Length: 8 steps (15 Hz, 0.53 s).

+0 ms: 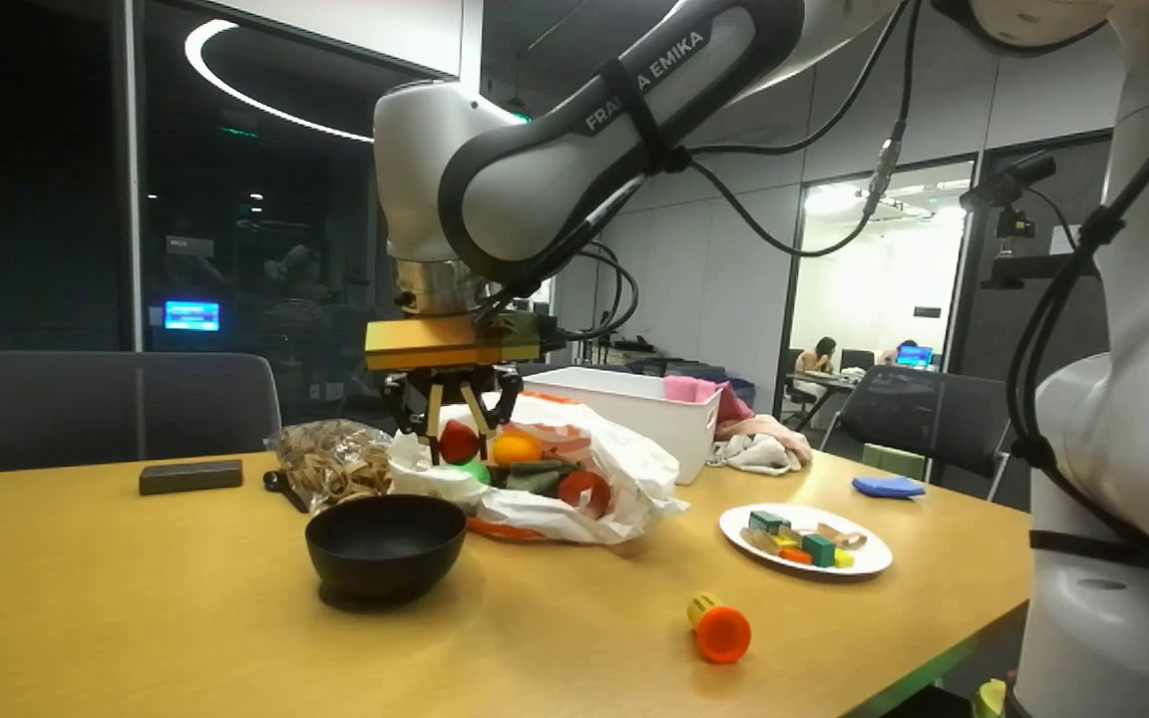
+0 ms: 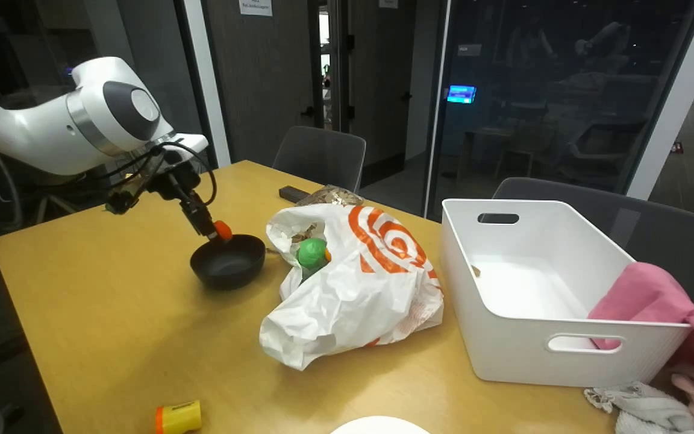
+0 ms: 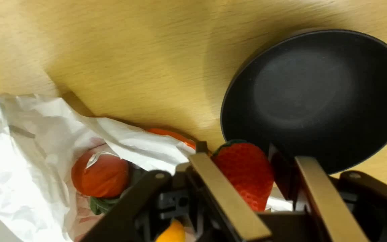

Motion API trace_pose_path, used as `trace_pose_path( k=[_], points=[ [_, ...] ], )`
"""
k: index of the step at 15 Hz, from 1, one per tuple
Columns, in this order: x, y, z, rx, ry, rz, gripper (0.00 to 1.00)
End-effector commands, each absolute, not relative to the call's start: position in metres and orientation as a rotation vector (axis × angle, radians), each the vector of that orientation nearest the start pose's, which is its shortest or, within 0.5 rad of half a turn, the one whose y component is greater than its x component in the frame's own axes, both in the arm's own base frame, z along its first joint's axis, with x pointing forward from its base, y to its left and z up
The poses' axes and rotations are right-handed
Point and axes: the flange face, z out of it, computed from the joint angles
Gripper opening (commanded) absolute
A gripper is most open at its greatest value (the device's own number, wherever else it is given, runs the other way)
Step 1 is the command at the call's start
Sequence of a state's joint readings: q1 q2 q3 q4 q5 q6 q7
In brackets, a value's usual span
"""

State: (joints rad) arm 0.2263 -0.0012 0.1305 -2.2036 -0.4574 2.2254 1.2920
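My gripper (image 1: 458,456) is shut on a red strawberry (image 3: 247,174) with a dark green top, held in the air between the two fingers. In the wrist view the strawberry overlaps the near edge of a black bowl (image 3: 304,90), whose visible inside is bare. An exterior view puts the fruit (image 2: 223,229) just above the bowl's rim (image 2: 202,268). Beside the bowl lies a crumpled white bag (image 2: 347,313) with orange print. Its open mouth shows an orange fruit (image 1: 518,448), a green round thing (image 2: 311,253) and a red round one (image 1: 584,493).
A white bin (image 2: 515,343) with pink cloth (image 2: 648,295) stands past the bag. On the table are a white plate (image 1: 804,516) of small blocks, a yellow and orange cup (image 1: 719,630), a dark bar (image 1: 191,477), a clear plastic bag (image 1: 340,461) and a blue cloth (image 1: 888,487).
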Motion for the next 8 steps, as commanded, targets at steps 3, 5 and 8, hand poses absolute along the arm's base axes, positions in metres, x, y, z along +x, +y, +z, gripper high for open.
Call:
trace_pose_path(
  k=[3, 5, 8],
  points=[
    [0.503, 0.176, 0.395, -3.223, 1.129, -0.51, 0.24],
    [0.521, 0.098, 0.413, -3.251, 1.12, -0.516, 0.24],
    [0.548, 0.026, 0.429, -3.272, 1.12, -0.522, 0.24]
  ],
)
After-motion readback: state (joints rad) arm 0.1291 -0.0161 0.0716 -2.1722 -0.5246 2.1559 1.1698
